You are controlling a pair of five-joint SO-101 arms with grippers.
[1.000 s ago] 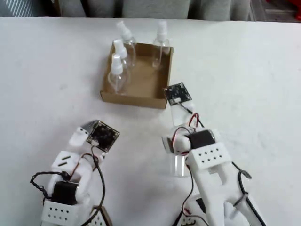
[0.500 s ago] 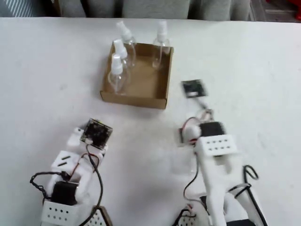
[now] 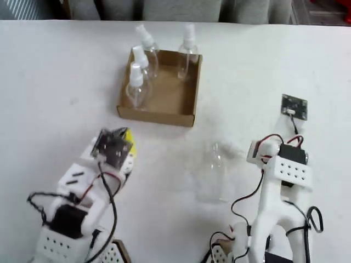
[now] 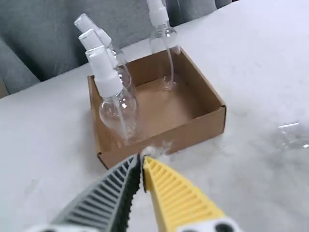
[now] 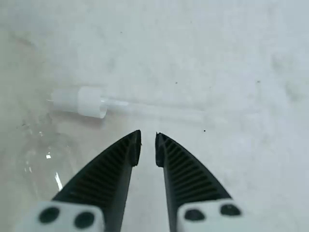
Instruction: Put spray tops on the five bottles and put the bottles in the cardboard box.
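Left tool (image 4: 141, 159): clenched, with the grey finger and the yellow finger pressed together along their ribbed faces and nothing grasped between them. It hangs low over the white worktop (image 3: 285, 60) with its tips aimed at the cardboard box (image 4: 193, 130), whose near wall lies just ahead of the tips. Four capped bottles (image 4: 116, 108) stand upright inside the box: three are grouped on the grey-finger side of the box, and one stands in the far corner on the yellow-finger side. Each carries a white spray head. Right tool (image 5: 147, 137): released, with its two black fingers parted by a narrow gap and nothing between them. Its tips are low over the worktop. The loose spray top (image 5: 87, 101) lies on its side on the worktop just beyond these tips, offset toward the side that faces the left arm. Its thin dip tube runs across in front of both fingertips. The fifth bottle (image 3: 215, 172), clear and uncapped, lies on its side on the worktop beside the right tool, on the same side as the spray top and between the two arms. It is outside the box, with its neck pointing toward the box. Whether the bottle touches the spray top cannot be determined.
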